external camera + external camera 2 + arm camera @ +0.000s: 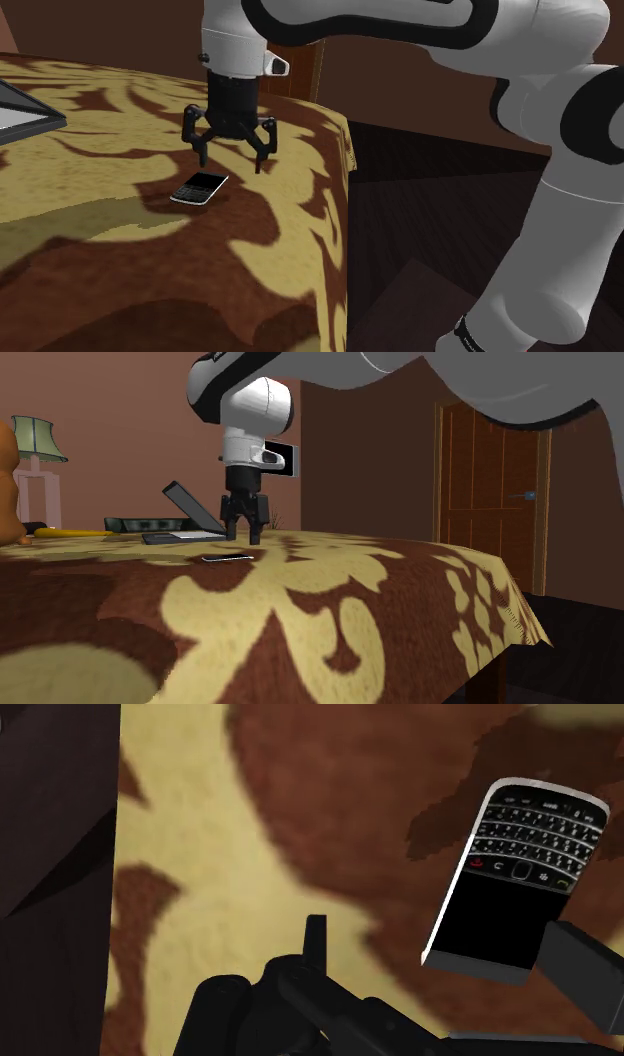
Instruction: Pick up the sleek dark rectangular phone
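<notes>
Brown-and-gold patterned tablecloth (120, 230) is spread under a flat black silver-edged phone (199, 187) — just above and beside it the all-black gripper (231, 160) is held, fingers apart, seemingly ready for lowering.

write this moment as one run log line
stage: pre-grasp | pincer: open, empty, over patterned cloth | phone: flat on cloth, beside pincer, untouched

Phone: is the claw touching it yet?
Apart. The shoulder view shows the open claw hanging above the phone, with tablecloth visible between the two.
</notes>
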You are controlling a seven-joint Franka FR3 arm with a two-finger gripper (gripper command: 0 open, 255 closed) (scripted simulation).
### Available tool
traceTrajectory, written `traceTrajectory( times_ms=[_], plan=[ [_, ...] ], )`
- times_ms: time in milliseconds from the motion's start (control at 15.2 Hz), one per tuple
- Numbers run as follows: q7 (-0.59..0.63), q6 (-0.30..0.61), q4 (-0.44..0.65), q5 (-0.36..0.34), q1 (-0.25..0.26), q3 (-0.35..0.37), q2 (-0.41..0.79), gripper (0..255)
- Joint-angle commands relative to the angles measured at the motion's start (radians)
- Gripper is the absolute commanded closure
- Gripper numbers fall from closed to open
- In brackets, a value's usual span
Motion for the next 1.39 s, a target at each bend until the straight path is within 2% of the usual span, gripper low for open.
traceTrajectory(
  times_ms=[0,132,594,726,792,1320],
  plan=[
    [0.083,-0.025,0.13,-0.064,0.054,0.005,0.118,0],
    [0.129,-0.056,0.24,-0.105,0.104,-0.004,0.2,0],
    [0.124,0.055,0.101,-0.087,0.075,-0.006,0.17,0],
    [0.124,0.063,0.091,-0.086,0.073,-0.006,0.168,0],
    [0.124,0.061,0.094,-0.086,0.074,-0.006,0.168,255],
    [0.123,0.062,0.092,-0.086,0.073,-0.006,0.168,255]
  ],
)
